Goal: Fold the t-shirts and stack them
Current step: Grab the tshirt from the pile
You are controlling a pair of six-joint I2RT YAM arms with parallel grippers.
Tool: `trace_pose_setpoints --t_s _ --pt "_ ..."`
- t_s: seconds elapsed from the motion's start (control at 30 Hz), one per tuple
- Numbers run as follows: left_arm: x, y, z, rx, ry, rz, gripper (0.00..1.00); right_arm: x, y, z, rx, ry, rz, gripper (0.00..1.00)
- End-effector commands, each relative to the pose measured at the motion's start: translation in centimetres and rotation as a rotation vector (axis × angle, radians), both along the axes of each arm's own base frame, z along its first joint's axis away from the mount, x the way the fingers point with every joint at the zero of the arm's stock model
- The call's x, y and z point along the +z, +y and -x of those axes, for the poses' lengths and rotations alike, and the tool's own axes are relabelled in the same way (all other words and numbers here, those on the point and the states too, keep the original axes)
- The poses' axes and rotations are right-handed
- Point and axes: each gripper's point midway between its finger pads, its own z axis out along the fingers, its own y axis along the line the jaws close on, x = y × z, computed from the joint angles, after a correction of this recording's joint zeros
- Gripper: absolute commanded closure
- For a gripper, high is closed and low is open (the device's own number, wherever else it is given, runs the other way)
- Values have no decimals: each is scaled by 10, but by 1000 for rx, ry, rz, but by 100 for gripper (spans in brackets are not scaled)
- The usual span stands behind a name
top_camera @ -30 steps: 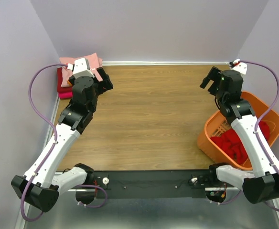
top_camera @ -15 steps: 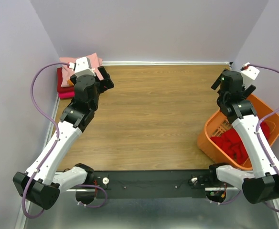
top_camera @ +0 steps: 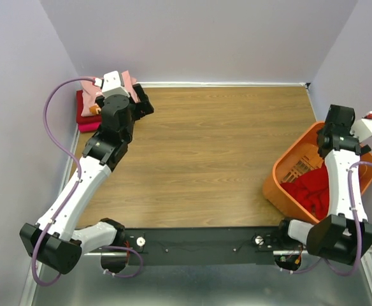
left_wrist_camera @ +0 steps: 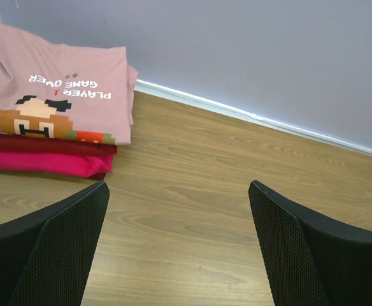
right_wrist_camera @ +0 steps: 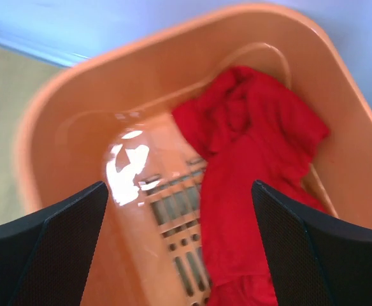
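left pincer (left_wrist_camera: 178, 191) gapes wide and empty above the worktop (left_wrist_camera: 205, 166), near the folded pink tee (left_wrist_camera: 58, 89) stacked on the dark red tee (left_wrist_camera: 20, 140) and magenta tee (left_wrist_camera: 39, 160); right pincer (right_wrist_camera: 179, 188), equally wide and empty, hangs over the red tee (right_wrist_camera: 250, 146) crumpled in the orange basket (right_wrist_camera: 65, 127)

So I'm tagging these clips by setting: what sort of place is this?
Probably a robot test cell, not a home: two robot arms fixed to a wood-topped table, plain lilac walls boxing it in on three sides, and an orange basket holding a red t-shirt across from a folded stack.
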Motion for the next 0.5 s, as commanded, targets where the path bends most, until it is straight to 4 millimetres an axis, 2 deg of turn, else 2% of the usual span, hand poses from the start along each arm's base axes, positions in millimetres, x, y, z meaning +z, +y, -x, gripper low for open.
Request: trace_pose_setpoints --t_s 0.0,0.1,0.17,0.33,0.47 --pt "8 -5 -3 -25 -10 -2 2 -55 -13 24 -83 100 -160 0" --pt "5 -10 -8 -42 7 -10 2 -82 -20 38 -140 142 -224 0" --pt "4 -12 -9 -53 16 -15 2 -92 -22 44 -164 163 -230 0" --pt "-3 -15 -11 -61 36 -12 2 -125 -19 49 -183 194 -301 0" --pt "-6 -14 -9 -55 45 -10 2 -137 -21 50 -193 212 -308 0"
